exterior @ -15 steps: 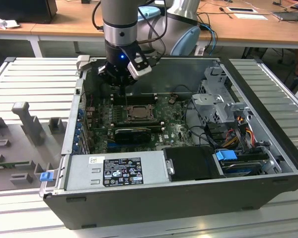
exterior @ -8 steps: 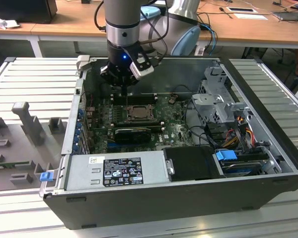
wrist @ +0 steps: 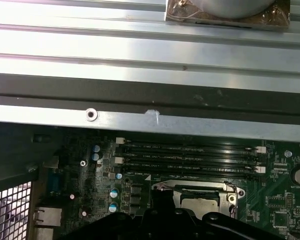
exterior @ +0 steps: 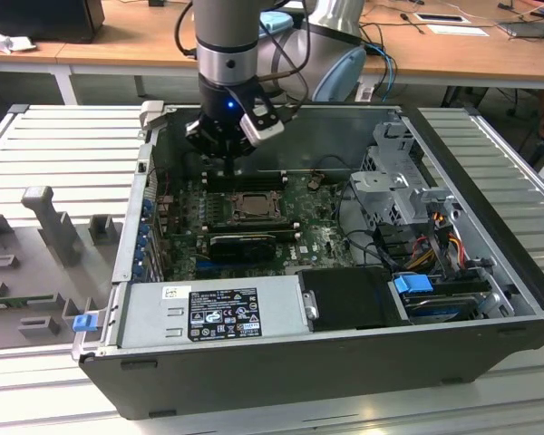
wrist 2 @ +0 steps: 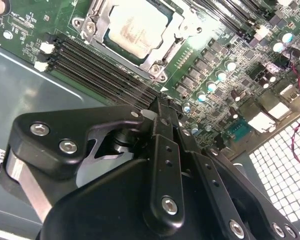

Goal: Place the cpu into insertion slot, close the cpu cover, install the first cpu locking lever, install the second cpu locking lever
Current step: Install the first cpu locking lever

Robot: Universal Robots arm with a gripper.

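Empty gripper hangs, fingers pressed together into a narrow pushing tip, memory slots directly beneath; cpu just ahead lies seated, cover apparently down over it.

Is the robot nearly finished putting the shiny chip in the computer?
Partly. The cpu already sits in the insertion slot, and the cpu cover lies shut over its edges. The gripper, shut and empty, hovers over the memory slots beside it. Whether the two locking levers are latched, I cannot tell.
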